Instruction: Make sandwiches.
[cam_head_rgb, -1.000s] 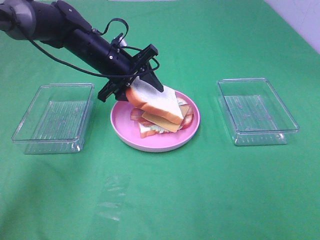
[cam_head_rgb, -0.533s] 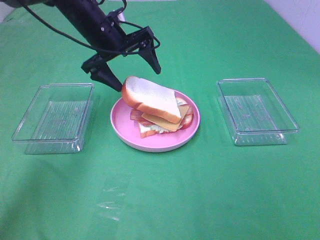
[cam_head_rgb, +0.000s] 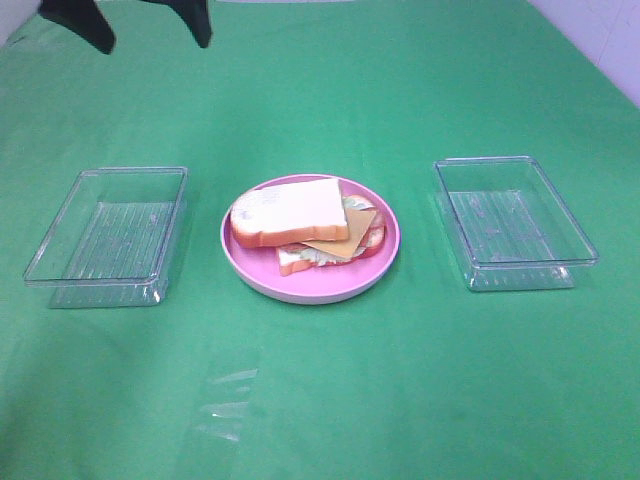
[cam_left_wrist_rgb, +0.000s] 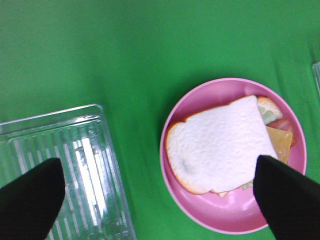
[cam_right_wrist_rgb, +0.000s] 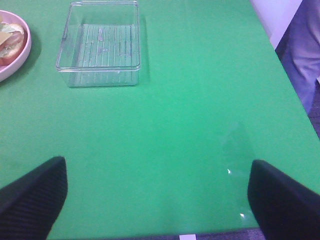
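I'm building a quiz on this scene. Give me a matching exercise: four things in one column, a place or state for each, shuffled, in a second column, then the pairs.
Things
1. white bread slice with orange-brown crust
2. round pink plate
3. clear plastic tray seen by the right wrist view
4. left gripper

Places or states
A. open, raised at the table's far edge
B. lying on top of the stack
C. empty, right of the plate
D. between the two trays

Pairs: 1-B, 2-D, 3-C, 4-A

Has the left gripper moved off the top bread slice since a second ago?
Yes. The left gripper has pulled up and back from the pink plate, leaving the top bread slice lying flatter on the stack.
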